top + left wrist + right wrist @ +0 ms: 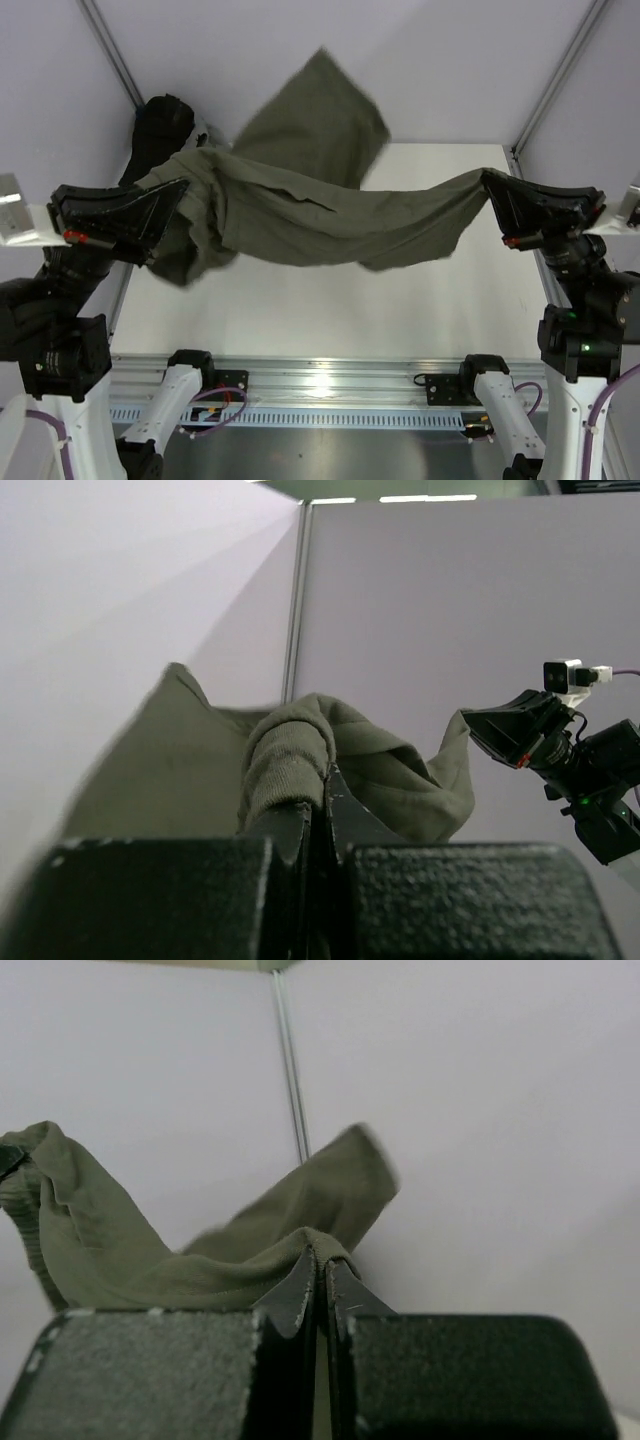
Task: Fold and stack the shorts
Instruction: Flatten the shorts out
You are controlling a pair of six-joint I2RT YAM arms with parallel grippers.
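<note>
The shorts (300, 215) hung in the air above the table (400, 300), stretched from my left pincer (183, 187) to my right pincer (487, 179) and sagging in the middle. Both pincers were closed tight on the cloth, the left one on the ribbed band (290, 765). One leg (320, 110) stood up, blurred

Left pincer (183, 190): black, wedge-shaped, with a red dab at its heel. The right pincer (488, 180) is its twin, red mark and all. Up close, the fingers (285, 825) are matte black above a grainy, pebbled housing. Chunky black motor joints sit on white links (500, 400). Purple cables (215, 393) loop at the bases. A green light (586, 348) glows on the right arm (590, 300), and a white camera block (562, 675) sits on its wrist.
</note>
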